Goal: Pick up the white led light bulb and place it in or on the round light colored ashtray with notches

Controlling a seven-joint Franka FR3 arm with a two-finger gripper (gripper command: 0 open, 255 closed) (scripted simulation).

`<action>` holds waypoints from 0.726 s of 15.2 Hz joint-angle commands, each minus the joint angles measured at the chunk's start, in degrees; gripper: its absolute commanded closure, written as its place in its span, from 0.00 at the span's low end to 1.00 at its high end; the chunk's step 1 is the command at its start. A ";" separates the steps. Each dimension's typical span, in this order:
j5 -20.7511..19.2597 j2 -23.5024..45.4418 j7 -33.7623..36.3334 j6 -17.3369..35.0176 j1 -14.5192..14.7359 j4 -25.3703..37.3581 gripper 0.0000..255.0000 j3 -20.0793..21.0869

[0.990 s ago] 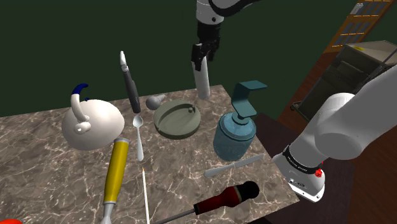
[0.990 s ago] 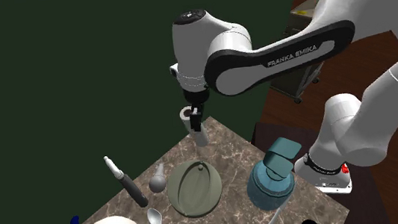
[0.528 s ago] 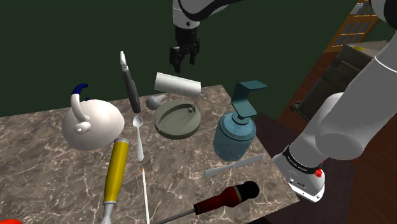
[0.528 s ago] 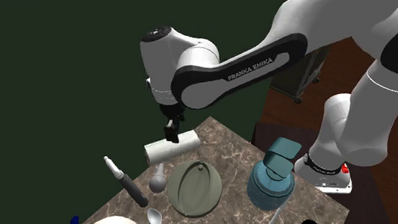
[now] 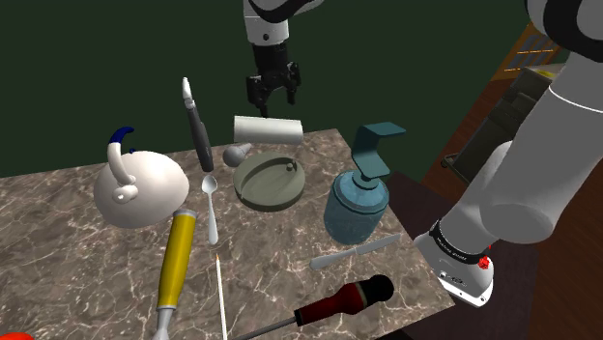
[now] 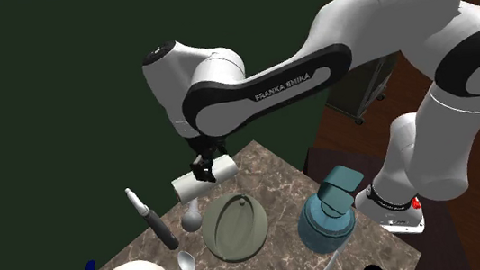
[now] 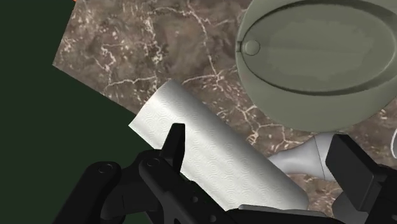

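Pincer (image 5: 272, 96): released, empty, hovering over the lying white roll (image 5: 268, 129).
Bulb (image 5: 235, 154): on the table (image 5: 77, 251), lower than the pincer, just beside roll and ashtray (image 5: 271, 185).
Bulb axis: neck points toward the roll.

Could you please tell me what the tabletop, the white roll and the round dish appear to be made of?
Tabletop: polished brown marble, judging by the pale veins.
White roll: probably paper towel; matte, with a faint embossed pattern.
Round dish: plain matte grey-green, perhaps ceramic or metal; the look leaves it open.

Pale grey bulb (image 5: 235, 153) on its side, just beside round grey-green ashtray (image 5: 261, 186).
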 commanded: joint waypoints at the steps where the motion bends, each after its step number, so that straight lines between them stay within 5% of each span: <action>1: 0.15 3.93 5.31 -0.34 1.04 3.17 0.00 0.54; 11: 0.76 27.40 29.95 -4.92 5.19 26.35 0.00 3.24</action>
